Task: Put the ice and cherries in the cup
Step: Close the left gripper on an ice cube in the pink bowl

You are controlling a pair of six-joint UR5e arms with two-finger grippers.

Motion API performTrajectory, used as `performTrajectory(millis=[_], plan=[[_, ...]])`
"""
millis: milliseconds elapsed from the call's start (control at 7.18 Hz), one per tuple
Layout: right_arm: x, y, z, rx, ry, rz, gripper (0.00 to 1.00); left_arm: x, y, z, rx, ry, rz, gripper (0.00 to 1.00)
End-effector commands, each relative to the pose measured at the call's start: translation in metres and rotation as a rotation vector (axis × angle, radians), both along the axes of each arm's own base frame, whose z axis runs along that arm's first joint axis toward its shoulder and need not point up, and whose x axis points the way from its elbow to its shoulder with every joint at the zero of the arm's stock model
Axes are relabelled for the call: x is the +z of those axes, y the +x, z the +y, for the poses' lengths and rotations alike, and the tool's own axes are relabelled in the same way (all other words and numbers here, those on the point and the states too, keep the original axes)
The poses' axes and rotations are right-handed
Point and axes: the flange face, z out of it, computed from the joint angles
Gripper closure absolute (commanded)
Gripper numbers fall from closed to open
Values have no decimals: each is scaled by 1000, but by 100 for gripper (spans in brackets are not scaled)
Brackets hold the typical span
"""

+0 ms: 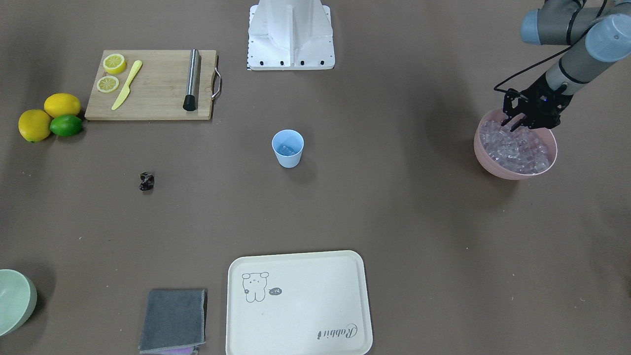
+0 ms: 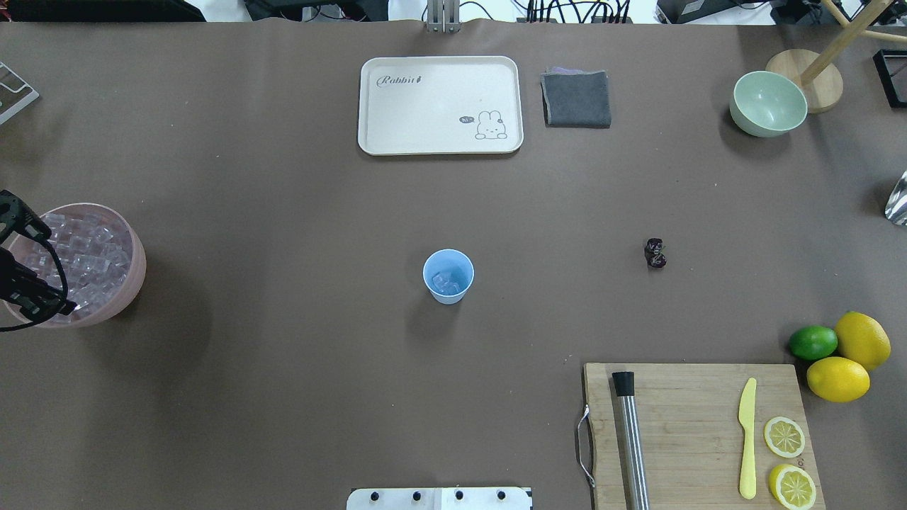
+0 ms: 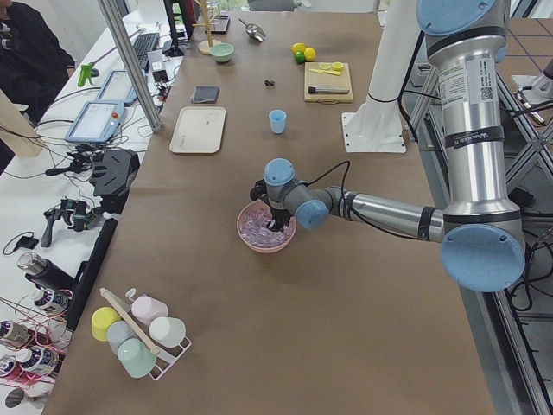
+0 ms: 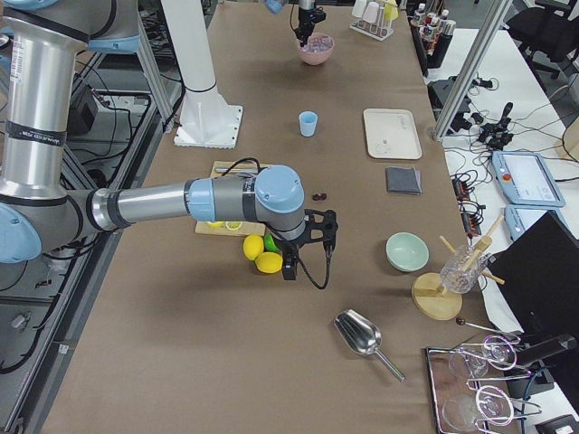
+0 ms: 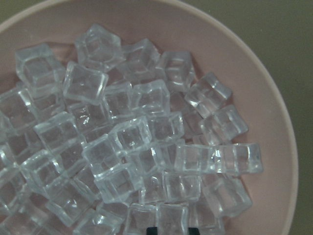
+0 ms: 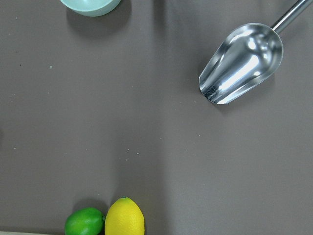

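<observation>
The left gripper [image 1: 512, 125] was held inside the pink bowl's [image 1: 497, 170] rim, with the ice [image 1: 523, 153] directly beneath; whether it was parted or clenched could not be told.

The cream tray [image 2: 439, 106] on the worktop is carrying the one word that can be read: "Rabbit" [image 2: 400, 81], in dark script at one corner. In the front-facing view the word is showing upside down. Near the opposite corner, beside a small line drawing of an animal [image 2: 490, 125], a dark speech bubble [image 2: 465, 120] is holding marks too small to read. A sticker [image 3: 471, 104] with fine print and a square code is sitting on the left arm [image 3: 467, 173], unreadable.
</observation>
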Motion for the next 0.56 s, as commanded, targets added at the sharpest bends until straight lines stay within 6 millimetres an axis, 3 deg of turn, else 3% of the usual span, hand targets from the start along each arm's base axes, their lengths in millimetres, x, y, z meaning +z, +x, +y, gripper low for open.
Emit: performTrajectory(millis=[0,139,278,418], plan=[[-1,0,-1,1,2,0,0,-10,-30,-18,-66,2,29,100],[-1,0,-1,-1,2,-1,0,-22,-44,-31,-100,16,55,100],[-2,0,-2,0,5,-4,0,-47,-61,-54,-158,51,83,100],[-3,-1,-3,-1,5,-7,0,-88,-54,-77,-187,63,134,100]])
